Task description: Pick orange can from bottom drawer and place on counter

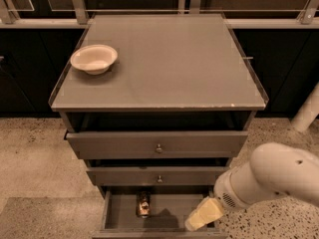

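The orange can (143, 204) stands in the open bottom drawer (119, 218), left of its middle, at the lower edge of the view. My gripper (198, 219) hangs at the end of the white arm over the drawer's right part, to the right of the can and apart from it. The counter (174, 63) is the flat grey cabinet top above the three drawers.
A cream bowl (94, 59) sits on the counter's left side. Two wider knobbed drawers (158, 144) stick out above the bottom one. Speckled floor lies on both sides of the cabinet. A white post (308, 111) leans at the right edge. Dark cabinets and a rail run behind.
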Available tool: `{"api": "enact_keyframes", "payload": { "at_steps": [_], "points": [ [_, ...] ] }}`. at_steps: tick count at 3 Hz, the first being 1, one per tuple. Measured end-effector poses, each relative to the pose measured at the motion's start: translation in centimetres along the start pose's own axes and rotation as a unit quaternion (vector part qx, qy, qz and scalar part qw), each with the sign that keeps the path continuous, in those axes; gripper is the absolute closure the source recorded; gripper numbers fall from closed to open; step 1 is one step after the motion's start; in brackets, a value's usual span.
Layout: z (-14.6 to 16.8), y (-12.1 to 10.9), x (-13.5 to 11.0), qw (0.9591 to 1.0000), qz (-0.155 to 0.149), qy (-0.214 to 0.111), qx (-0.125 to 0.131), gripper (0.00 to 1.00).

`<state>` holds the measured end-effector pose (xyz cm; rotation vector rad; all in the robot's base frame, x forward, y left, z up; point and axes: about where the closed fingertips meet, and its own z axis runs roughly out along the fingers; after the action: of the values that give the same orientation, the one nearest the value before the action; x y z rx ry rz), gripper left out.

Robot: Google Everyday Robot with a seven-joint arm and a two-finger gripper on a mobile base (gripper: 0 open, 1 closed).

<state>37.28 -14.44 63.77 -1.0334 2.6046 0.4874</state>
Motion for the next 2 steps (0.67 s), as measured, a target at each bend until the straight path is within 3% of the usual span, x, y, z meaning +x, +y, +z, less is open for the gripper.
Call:
{"api": "enact_keyframes", "payload": {
  "at_steps": [1,2],
  "points": [
    [7.1,-0.4,0.7,0.9997,0.010,-0.013,-0.018,0.00],
    [8.3,-1.8,-0.5,0.9988,0.017,-0.045,-0.001,0.00]
  ]
}}
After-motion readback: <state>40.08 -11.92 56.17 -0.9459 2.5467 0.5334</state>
